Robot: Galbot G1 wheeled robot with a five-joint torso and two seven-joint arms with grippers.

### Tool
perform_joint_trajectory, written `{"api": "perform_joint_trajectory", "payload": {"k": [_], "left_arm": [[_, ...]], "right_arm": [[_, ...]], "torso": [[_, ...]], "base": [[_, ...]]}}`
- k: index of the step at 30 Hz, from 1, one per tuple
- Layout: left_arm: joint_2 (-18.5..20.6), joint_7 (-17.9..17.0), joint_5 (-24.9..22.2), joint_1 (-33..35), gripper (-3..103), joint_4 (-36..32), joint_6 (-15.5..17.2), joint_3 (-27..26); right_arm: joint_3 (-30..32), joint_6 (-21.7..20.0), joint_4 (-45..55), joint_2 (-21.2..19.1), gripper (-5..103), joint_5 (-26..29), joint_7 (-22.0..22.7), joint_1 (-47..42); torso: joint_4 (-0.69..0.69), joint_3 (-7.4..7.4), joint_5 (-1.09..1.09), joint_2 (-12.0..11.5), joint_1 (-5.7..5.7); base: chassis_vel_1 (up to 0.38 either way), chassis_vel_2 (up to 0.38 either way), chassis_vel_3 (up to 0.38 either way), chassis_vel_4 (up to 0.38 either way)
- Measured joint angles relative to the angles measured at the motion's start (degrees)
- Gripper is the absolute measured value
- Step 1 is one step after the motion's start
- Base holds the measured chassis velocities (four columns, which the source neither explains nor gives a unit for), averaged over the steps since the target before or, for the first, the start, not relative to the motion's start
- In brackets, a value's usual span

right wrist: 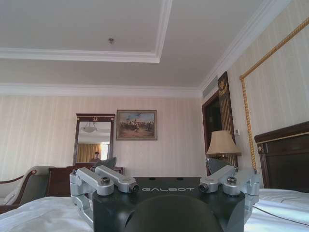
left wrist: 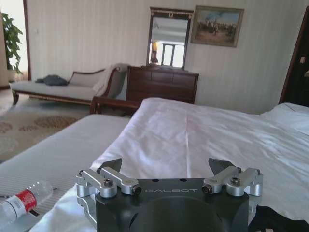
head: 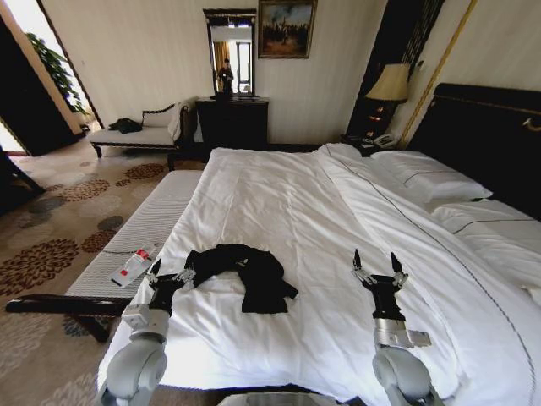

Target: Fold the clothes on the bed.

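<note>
The clothes, a black T-shirt (head: 248, 276), lie crumpled near the front edge of the bed (head: 279, 199), which has white sheets. My left gripper (head: 170, 271) is open just left of the shirt's left end, with nothing between its fingers. In the left wrist view the left gripper (left wrist: 166, 166) stands open over the sheet, and a corner of the black shirt (left wrist: 279, 222) shows beside it. My right gripper (head: 375, 260) is open and upright above bare sheet, well to the right of the shirt. In the right wrist view the right gripper (right wrist: 163, 165) points up toward the far wall.
A plastic bottle (head: 135, 265) lies on the white-cushioned bench (head: 152, 224) along the bed's left side. Pillows (head: 431, 182) and the dark headboard (head: 486, 135) are at the right. A chaise (head: 135, 134), a dresser (head: 232, 120) and a lamp (head: 390, 85) stand by the far wall.
</note>
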Motion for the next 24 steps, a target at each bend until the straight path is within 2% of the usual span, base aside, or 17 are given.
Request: {"api": "perform_joint_trajectory", "payload": {"k": [2,3,5,7,8,10,14,24], "left_arm": [[2.53,-0.86,-6.68,-3.43,100,0.41,6.33,-0.33],[2.53,-0.86,-6.68,-3.43,100,0.41,6.33,-0.33],[3.47,-0.86,-9.33,-5.48,100,1.07,12.47,-0.39],[3.63,-0.60,-10.79,-7.20,100,1.98,17.03,-0.19],[3.63,-0.60,-10.79,-7.20,100,1.98,17.03,-0.19],[3.02,-0.53,-12.65,-9.70,100,3.33,20.79,0.71],[2.21,-0.44,-13.02,-14.53,100,6.88,22.74,4.09],[0.29,-2.02,-12.64,-24.33,100,15.05,22.98,9.80]], "right_arm": [[-0.43,0.28,-0.73,0.10,100,-0.42,0.00,0.63],[-0.43,0.28,-0.73,0.10,100,-0.42,0.00,0.63],[-0.87,0.38,-1.19,0.21,100,-0.81,-0.02,0.97],[-1.27,0.42,-1.55,0.21,100,-1.02,-0.03,1.31],[-1.27,0.42,-1.55,0.21,100,-1.02,-0.03,1.31],[-1.57,0.42,-1.96,0.03,100,-1.15,-0.07,1.65],[-1.56,0.47,-2.86,-0.23,100,-1.33,-0.09,1.74],[-1.97,0.75,-5.47,-0.23,100,-1.69,-0.10,2.81]], "torso": [[0.00,0.00,0.00,0.00,0.00],[0.00,0.00,0.00,0.00,0.00],[0.00,0.00,0.00,0.00,0.00],[0.01,0.00,0.00,0.00,0.00],[0.01,0.00,0.00,0.00,0.00],[0.02,0.00,0.00,0.00,0.00],[0.00,0.00,0.00,0.00,0.00],[0.00,0.00,0.01,0.00,0.00]], "base": [[0.000,0.000,0.000,0.000],[0.000,0.000,0.000,0.000],[0.000,0.000,0.000,0.000],[0.000,0.000,0.000,0.000],[0.000,0.000,0.000,0.000],[0.000,0.000,0.000,0.000],[0.000,0.000,0.000,0.000],[0.000,0.000,0.000,0.000]]}}
